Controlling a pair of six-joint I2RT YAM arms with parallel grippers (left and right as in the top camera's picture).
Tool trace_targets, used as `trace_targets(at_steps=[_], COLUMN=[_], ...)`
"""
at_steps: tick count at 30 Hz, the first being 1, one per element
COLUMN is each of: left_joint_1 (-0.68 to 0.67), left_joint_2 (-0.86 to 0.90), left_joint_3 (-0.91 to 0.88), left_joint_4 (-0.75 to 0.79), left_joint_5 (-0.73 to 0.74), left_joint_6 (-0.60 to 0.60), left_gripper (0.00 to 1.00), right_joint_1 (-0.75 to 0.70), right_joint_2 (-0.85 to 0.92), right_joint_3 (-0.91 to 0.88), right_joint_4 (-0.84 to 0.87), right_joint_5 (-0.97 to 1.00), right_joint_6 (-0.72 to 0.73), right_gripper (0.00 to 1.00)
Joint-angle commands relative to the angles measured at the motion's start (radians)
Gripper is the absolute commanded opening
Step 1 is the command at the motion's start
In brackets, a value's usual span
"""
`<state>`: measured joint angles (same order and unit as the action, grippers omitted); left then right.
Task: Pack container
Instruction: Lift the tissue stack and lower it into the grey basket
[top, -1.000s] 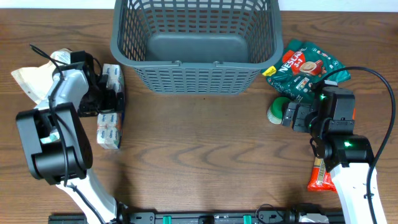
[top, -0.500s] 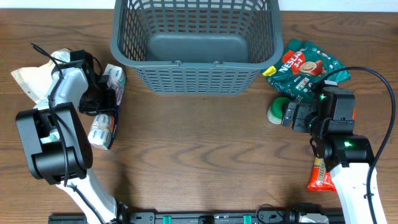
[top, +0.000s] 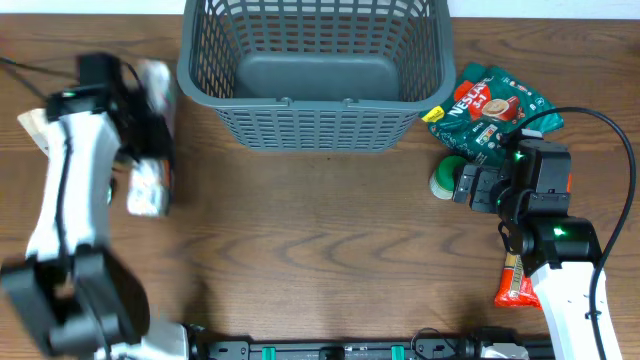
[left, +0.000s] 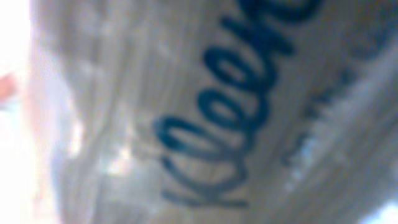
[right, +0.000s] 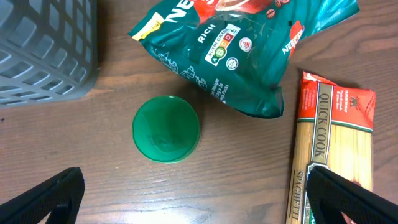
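The container (top: 315, 101), a big dark grey lattice basket, stands at the back centre with nothing showing inside. My left gripper (top: 140, 135) is shut on a white tissue pack (top: 148, 188), held blurred above the table left of the basket. In the left wrist view the tissue pack (left: 205, 112) with blue lettering fills the picture and hides the fingers. My right gripper (right: 199, 205) stands open over bare wood, just below a green round lid (right: 166, 128).
A green coffee-mix bag (top: 495, 110) lies right of the basket, and a spaghetti pack (right: 333, 155) lies beside the right fingers. A beige bag (top: 35, 125) sits at the far left. The basket's corner (right: 43, 50) shows at upper left in the right wrist view.
The left gripper closed on the tissue pack, then lifted it off the table and swung it toward the back. The right arm has not moved.
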<state>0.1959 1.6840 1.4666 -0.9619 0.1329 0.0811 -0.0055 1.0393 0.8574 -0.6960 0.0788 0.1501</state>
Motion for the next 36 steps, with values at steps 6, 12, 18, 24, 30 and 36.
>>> trace_targets(at_steps=[6, 12, 18, 24, 30, 36], left_joint_1=[-0.011, -0.134, -0.333, -0.464, -0.501, -0.5], left_joint_2=[-0.205, -0.144, -0.052, 0.051, 0.219, 0.378], left_joint_3=[0.325, 0.586, 0.744, 0.746, 0.746, 0.746], left_joint_4=[0.002, 0.013, 0.123, 0.324, 0.309, 0.266], left_joint_5=[0.179, 0.288, 0.304, 0.304, 0.297, 0.291], left_joint_6=[0.024, 0.245, 0.54, 0.687, 0.761, 0.761], left_gripper=[0.06, 0.05, 0.06, 0.06, 0.06, 0.06], right_joint_1=[-0.009, -0.009, -0.009, -0.009, -0.009, -0.009], right_joint_2=[0.002, 0.002, 0.002, 0.002, 0.002, 0.002], right_joint_3=[0.019, 0.019, 0.019, 0.019, 0.019, 0.019], right_joint_4=[-0.003, -0.003, -0.004, -0.008, -0.035, -0.056], right_joint_5=[-0.001, -0.001, -0.002, -0.002, -0.002, -0.008], right_joint_6=[0.014, 0.014, 0.014, 0.014, 0.014, 0.014], right_gripper=[0.99, 0.99, 0.99, 0.99, 0.99, 0.99])
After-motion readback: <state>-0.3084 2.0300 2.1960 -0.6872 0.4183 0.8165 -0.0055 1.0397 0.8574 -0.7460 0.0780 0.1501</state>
